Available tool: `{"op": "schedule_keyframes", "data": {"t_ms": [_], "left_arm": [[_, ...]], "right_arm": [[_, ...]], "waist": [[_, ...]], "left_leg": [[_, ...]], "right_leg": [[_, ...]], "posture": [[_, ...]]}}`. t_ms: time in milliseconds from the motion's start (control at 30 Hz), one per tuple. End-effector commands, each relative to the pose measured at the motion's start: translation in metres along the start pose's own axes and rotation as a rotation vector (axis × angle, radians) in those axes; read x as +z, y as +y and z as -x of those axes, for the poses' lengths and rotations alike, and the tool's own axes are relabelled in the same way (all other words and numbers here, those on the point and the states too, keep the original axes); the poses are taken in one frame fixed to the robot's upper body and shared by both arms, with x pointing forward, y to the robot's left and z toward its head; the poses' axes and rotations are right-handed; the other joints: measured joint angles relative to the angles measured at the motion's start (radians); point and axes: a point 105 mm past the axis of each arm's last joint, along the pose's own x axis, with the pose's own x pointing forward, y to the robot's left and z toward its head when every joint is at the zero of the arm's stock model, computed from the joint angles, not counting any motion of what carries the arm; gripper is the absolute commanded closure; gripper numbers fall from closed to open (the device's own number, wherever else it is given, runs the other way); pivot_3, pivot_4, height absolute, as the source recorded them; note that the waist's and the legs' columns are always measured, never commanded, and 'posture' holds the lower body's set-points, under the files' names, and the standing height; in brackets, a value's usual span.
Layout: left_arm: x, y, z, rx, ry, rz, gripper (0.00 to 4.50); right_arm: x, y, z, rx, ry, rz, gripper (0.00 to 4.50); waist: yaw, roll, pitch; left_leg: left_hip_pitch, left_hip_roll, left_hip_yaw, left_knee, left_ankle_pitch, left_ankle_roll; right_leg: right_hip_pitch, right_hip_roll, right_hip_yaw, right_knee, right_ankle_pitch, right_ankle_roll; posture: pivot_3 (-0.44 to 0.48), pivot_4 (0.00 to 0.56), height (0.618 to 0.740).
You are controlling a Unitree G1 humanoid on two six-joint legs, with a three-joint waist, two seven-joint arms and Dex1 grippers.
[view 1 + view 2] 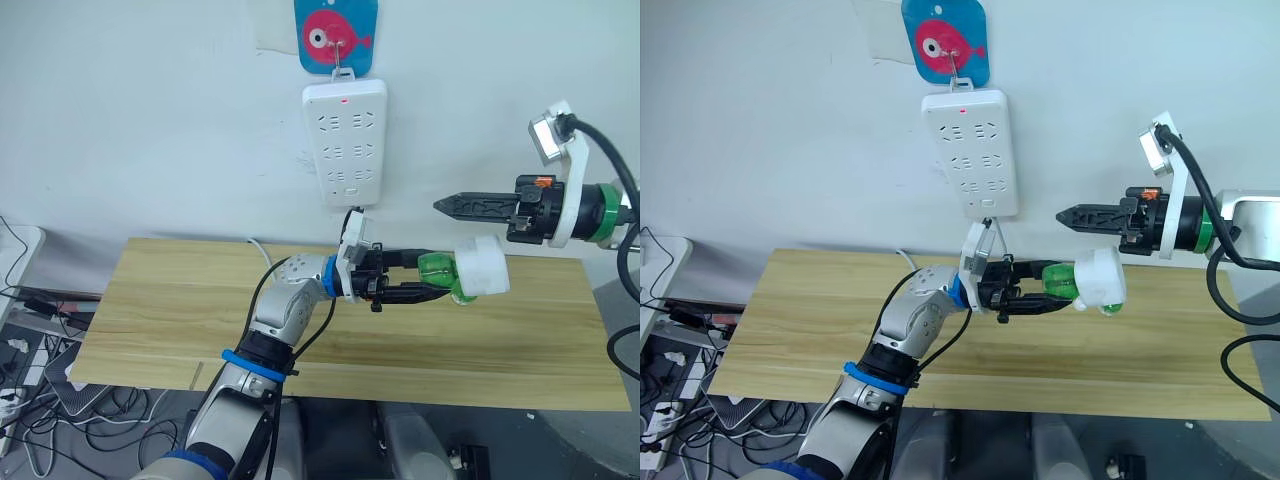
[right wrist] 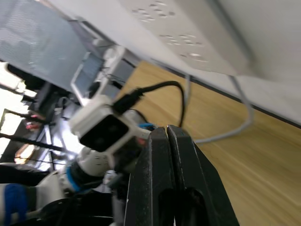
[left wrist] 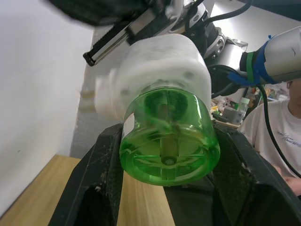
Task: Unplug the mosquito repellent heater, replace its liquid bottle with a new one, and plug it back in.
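The mosquito repellent heater (image 1: pixel 482 266) is held in mid-air over the wooden table (image 1: pixel 160 310), off the white power strip (image 1: pixel 345 140) on the wall, so the unplug is judged done. The green liquid bottle (image 1: pixel 436 270) is gripped between the fingers of the left gripper (image 1: pixel 440 279), with the white heater still seated on the bottle's far end. The right gripper (image 1: pixel 445 205) is poised just above the heater, fingers pressed together, nothing held. The step in hand is judged to be separating bottle from heater. The right fingers should be opened first, then closed around the white body, not the bottle; the left grasp should be kept firm while the parts are twisted apart along the bottle's axis, over the table in case of a drop.
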Motion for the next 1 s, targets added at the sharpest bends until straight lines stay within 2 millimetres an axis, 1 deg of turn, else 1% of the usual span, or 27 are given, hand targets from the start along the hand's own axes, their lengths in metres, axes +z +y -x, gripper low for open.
{"op": "schedule_keyframes", "data": {"t_ms": [33,133,200,267,400,533,667,867,1000], "left_arm": [[0.013,-0.009,-0.004,-0.054,-0.046,-0.013,2.24],[0.02,-0.007,-0.004,-0.042,-0.079,0.031,2.24],[0.022,-0.006,-0.005,-0.036,-0.088,0.043,2.24],[0.024,-0.003,-0.005,-0.019,-0.093,0.049,2.24],[0.022,0.004,-0.003,0.03,-0.083,0.04,2.24],[0.021,0.01,-0.001,0.069,-0.078,0.031,2.24],[0.018,0.014,0.0,0.093,-0.064,0.019,2.24],[0.013,0.013,0.0,0.086,-0.048,0.01,2.24],[0.008,0.013,0.001,0.09,-0.028,0.016,2.24]], "right_arm": [[-0.011,-0.009,0.006,-0.058,0.034,0.031,4.47],[-0.032,-0.025,0.012,-0.094,0.073,-0.012,4.47],[-0.039,-0.027,0.014,-0.085,0.084,-0.035,4.47],[-0.049,-0.026,0.018,-0.064,0.102,-0.061,4.47],[-0.065,-0.009,0.023,0.019,0.141,-0.105,4.47],[-0.071,0.01,0.026,0.101,0.157,-0.135,4.47],[-0.077,0.028,0.027,0.199,0.168,-0.115,4.47],[-0.07,0.041,0.026,0.285,0.133,-0.086,4.47],[-0.066,0.047,0.03,0.338,0.132,-0.074,4.47]], "waist": [[-0.001,0.0,0.0],[0.001,0.0,0.0],[-0.001,0.0,0.0],[-0.001,0.0,0.0],[-0.001,0.0,0.0],[-0.006,0.0,0.0],[-0.006,0.0,0.0],[-0.004,0.0,0.0],[-0.004,0.0,0.0]], "left_leg": [[-0.001,0.0,0.0,0.0,0.0,0.0],[-0.004,0.0,0.0,0.003,0.0,0.0],[-0.005,0.0,0.0,0.006,0.0,0.0],[-0.005,0.0,0.0,0.009,0.0,0.0],[-0.004,-0.001,0.0,0.013,0.0,0.0],[-0.003,0.0,0.001,0.014,0.0,0.001],[-0.003,0.001,0.0,0.013,0.0,0.001],[-0.003,0.0,0.001,0.014,0.001,0.001],[-0.003,0.0,0.0,0.014,0.001,0.001]], "right_leg": [[0.0,0.0,0.0,0.0,0.0,0.0],[-0.005,0.0,0.0,0.003,0.0,0.0],[-0.005,0.0,0.0,0.005,0.0,0.0],[-0.006,0.0,0.001,0.007,0.0,0.0],[-0.006,0.001,0.001,0.015,0.0,0.0],[-0.005,0.002,0.003,0.016,0.0,0.0],[-0.006,0.003,0.002,0.016,0.0,0.0],[-0.006,0.003,0.003,0.015,0.0,0.001],[-0.006,0.003,0.002,0.015,0.0,0.001]], "posture": [[-0.122,0.242,0.74],[-0.12,0.242,0.74],[-0.12,0.242,0.74],[-0.117,0.245,0.74],[-0.114,0.25,0.74],[-0.116,0.251,0.74],[-0.118,0.25,0.74],[-0.123,0.249,0.74],[-0.125,0.251,0.74]]}}
